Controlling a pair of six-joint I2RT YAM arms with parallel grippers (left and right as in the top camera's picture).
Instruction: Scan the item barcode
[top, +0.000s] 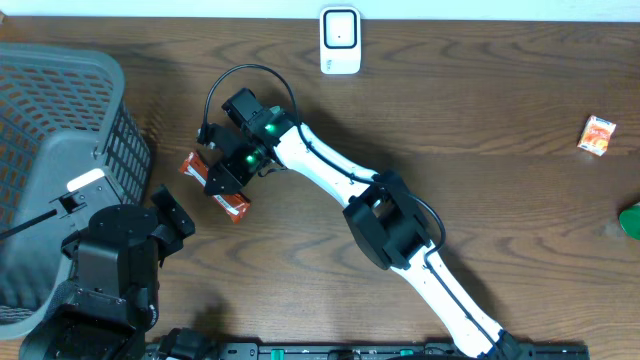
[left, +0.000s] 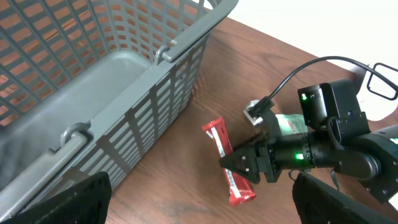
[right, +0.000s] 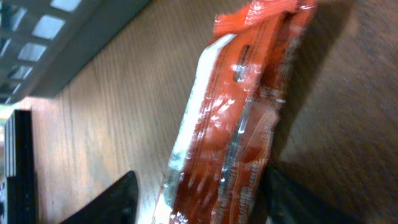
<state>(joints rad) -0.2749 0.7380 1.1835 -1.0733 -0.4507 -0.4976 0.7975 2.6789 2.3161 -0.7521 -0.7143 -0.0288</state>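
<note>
**A:** Starting nearest the robot, what is the left claw (top: 172, 212) doing?

**B:** Its jaws stand wide apart with nothing between them. It hangs over the table (top: 300, 300), just beside the basket (left: 124, 81).

**A:** And the bar (right: 236, 124)?

**B:** The bar is a little farther out. It lies flat on the wood in a red wrapper, close to the basket's side but not touching it.

**A:** Is the right claw (left: 244, 167) on it?

**B:** The claw is low over the bar's middle, with one of its fingers (right: 118, 199) on each side. The jaws are apart. A strip of wood shows between one finger and the wrapper. The other finger sits right against the wrapper's edge, and I cannot tell whether it touches. The bar does not look pinched.

**A:** What is beyond that?

**B:** The white scanner (top: 340, 40) stands at the far edge, well apart from the bar. A small orange packet (top: 600, 135) lies far off to the right.
</note>
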